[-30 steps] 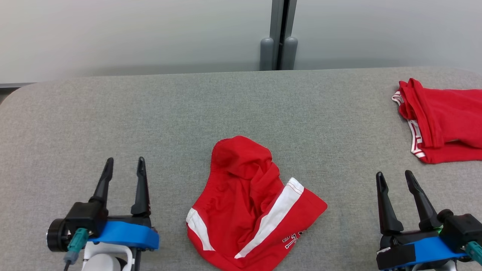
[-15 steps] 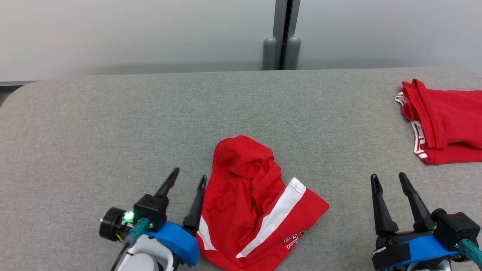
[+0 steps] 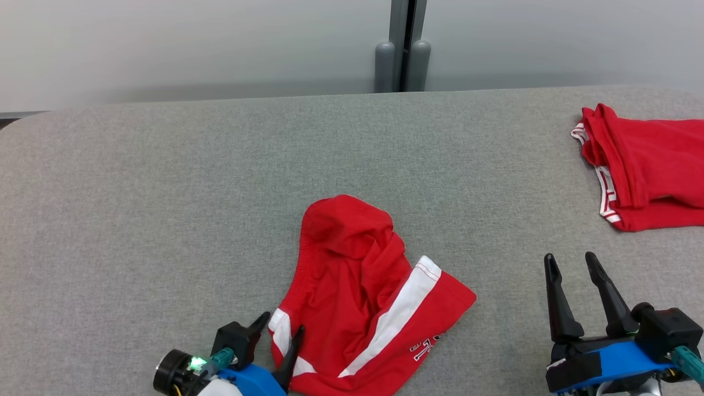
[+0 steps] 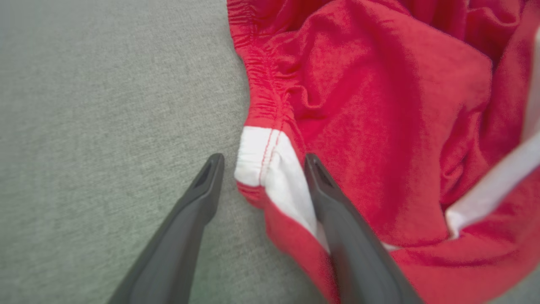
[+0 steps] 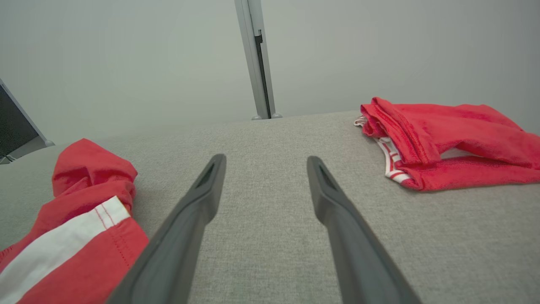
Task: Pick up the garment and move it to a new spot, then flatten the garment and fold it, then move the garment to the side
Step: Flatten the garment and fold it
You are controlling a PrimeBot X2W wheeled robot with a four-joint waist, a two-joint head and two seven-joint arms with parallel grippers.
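Observation:
Crumpled red shorts with white side stripes lie near the front middle of the grey table. My left gripper is open and straddles their lower left corner. In the left wrist view the white waistband corner sits between the two fingers, one finger resting on the table and the other on the cloth. My right gripper stands open over bare table at the lower right, with nothing between its fingers. The shorts lie to its left.
A second red garment with white trim, folded, lies at the table's right edge, also seen in the right wrist view. The grey padded table ends at a pale wall with a grey post behind it.
My left gripper has swung right and toward the front edge, from open table to around the shorts' left corner. The right gripper has hardly moved. The camera shifted slightly.

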